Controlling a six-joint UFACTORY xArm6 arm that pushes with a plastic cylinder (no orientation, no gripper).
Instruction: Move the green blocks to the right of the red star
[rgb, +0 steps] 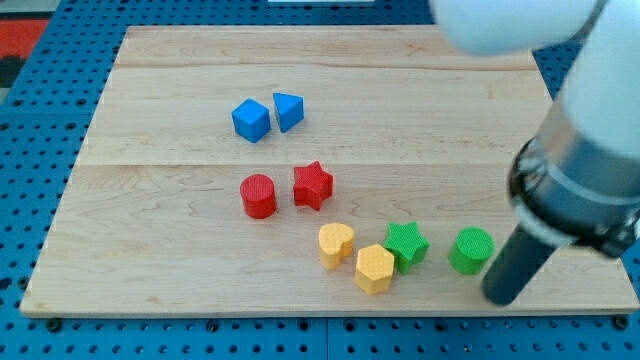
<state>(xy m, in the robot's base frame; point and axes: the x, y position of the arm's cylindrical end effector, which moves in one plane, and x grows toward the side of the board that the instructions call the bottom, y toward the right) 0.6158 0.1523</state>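
The red star (313, 185) lies near the board's middle, with a red cylinder (258, 195) just to its left. A green star (406, 243) lies below and to the right of the red star, touching a yellow hexagon (374, 268). A green cylinder (471, 250) stands further right. My tip (501, 297) is at the view's lower right, just below and to the right of the green cylinder, close to it.
A yellow heart-shaped block (335, 244) sits left of the yellow hexagon. A blue cube (251, 120) and a blue triangular block (288, 111) lie at the upper middle. The wooden board (150, 250) ends just below my tip. The arm's bulk fills the upper right.
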